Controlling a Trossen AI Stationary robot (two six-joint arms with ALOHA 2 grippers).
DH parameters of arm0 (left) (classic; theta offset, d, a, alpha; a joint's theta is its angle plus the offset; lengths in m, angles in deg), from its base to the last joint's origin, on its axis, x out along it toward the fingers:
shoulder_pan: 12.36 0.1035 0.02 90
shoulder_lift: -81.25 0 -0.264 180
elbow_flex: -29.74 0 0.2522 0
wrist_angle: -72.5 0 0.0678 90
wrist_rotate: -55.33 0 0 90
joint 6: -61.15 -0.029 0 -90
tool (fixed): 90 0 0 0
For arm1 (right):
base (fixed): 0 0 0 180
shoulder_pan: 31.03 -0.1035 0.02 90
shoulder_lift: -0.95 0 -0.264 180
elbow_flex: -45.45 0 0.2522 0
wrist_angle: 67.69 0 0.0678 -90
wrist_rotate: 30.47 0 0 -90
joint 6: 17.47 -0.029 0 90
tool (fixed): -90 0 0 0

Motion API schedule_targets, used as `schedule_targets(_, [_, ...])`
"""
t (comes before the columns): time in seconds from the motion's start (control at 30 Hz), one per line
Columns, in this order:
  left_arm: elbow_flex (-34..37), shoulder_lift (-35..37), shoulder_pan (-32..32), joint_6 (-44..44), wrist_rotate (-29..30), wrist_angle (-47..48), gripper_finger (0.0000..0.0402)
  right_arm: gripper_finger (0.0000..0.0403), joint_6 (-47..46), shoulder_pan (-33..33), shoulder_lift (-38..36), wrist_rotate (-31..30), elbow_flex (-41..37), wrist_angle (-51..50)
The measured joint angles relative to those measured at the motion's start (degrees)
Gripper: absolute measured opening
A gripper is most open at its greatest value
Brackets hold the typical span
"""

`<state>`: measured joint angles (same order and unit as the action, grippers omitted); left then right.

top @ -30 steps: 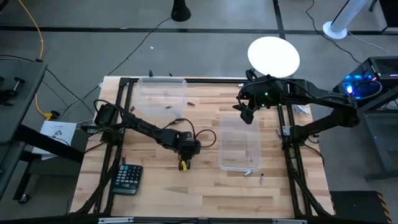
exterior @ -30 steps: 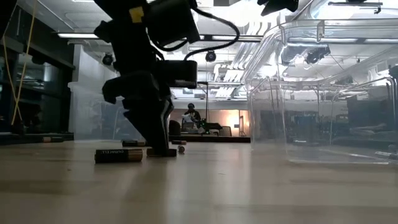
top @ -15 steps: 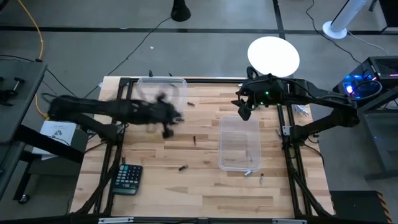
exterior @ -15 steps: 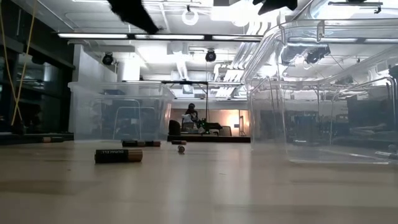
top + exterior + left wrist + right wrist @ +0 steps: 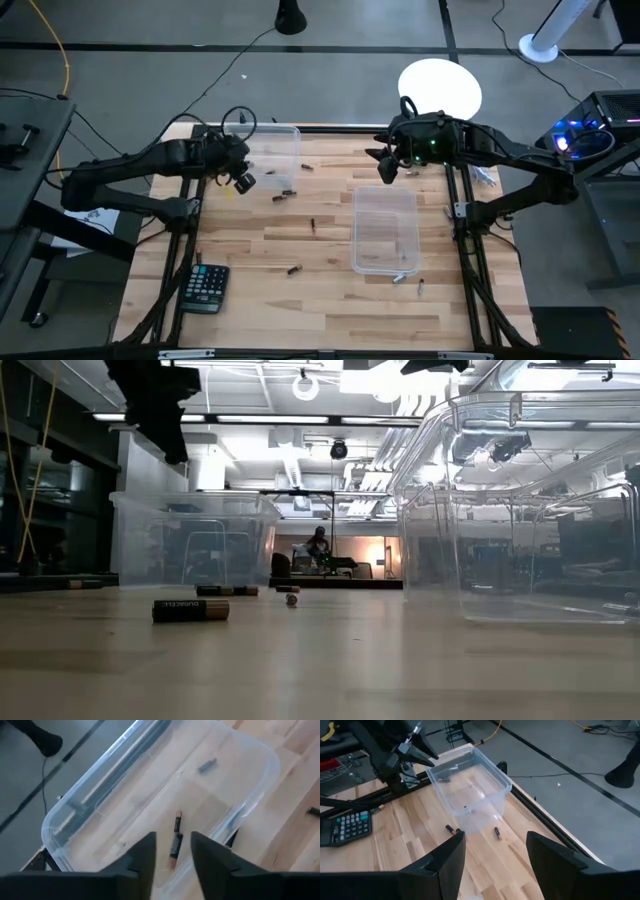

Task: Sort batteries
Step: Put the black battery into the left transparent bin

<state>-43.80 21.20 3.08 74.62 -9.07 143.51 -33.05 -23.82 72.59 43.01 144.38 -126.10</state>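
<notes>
L gripper (image 5: 243,182), fingers apart and empty, hangs over clear plastic bin (image 5: 262,150) at table's 11 o'clock; dark copper-tipped battery (image 5: 175,843) airborne or inside, can't tell. R gripper (image 5: 387,166) half open, empty, 1 o'clock.

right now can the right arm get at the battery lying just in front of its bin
Probably yes: the right gripper hangs open behind the right bin, the battery lies on bare wood, and only the bin stands between them.

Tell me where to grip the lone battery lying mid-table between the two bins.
Grip the battery across its middle, coming straight down. It lies flat on bare wood with its long axis running roughly toward the far edge, so set the fingers on its two long sides.
</notes>
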Motion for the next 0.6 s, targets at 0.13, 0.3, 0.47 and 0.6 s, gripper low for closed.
schedule_targets(0.13, [-3.27, -0.63, 1.06, 4.75, -2.93, 4.16, 0.018, 0.0206, 0.0, 0.0, 0.0, 0.04, 0.0, 0.0])
schedule_targets(0.3, [-4.64, -0.38, -1.38, 17.05, -19.6, 10.9, 0.0222, 0.0206, 0.05, 0.0, 0.02, -0.01, -0.01, -0.02])
schedule_targets(0.47, [0.3, -1.87, -17.35, 33.16, -28.81, 13.88, 0.0219, 0.0206, 0.61, 0.24, 0.04, -0.02, -0.15, -0.09])
schedule_targets(0.6, [4.66, -4.6, -32.49, 52.14, -31.24, 13.6, 0.0215, 0.0206, 0.61, 0.76, 0.04, -0.02, -0.15, -0.11])
